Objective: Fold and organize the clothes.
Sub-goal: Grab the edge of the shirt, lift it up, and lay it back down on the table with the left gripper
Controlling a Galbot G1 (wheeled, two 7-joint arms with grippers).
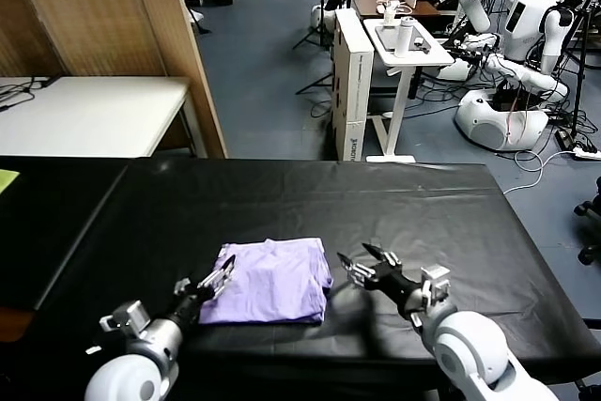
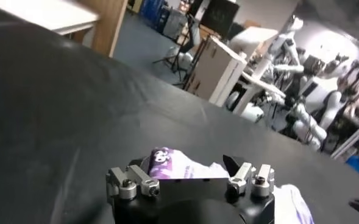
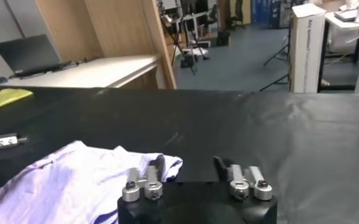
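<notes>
Both grippers sit low at the near edge of the black table (image 1: 451, 204), one on each side of the folded lavender T-shirt (image 1: 272, 281). Left gripper (image 1: 218, 279) is spread open with its fingertips right at the shirt's left edge, can't tell if it's actually touching. Right gripper (image 1: 368, 263) is spread wide too, holding nothing, just beside the shirt's right edge with a bit of bare table between. Shirt's a neat-ish rectangle, a bit of purple print peeking out in the left wrist view. Farther off there's a white desk (image 1: 94, 115), a wooden partition (image 1: 178, 44) and other robots (image 1: 526, 35) in the background.
</notes>
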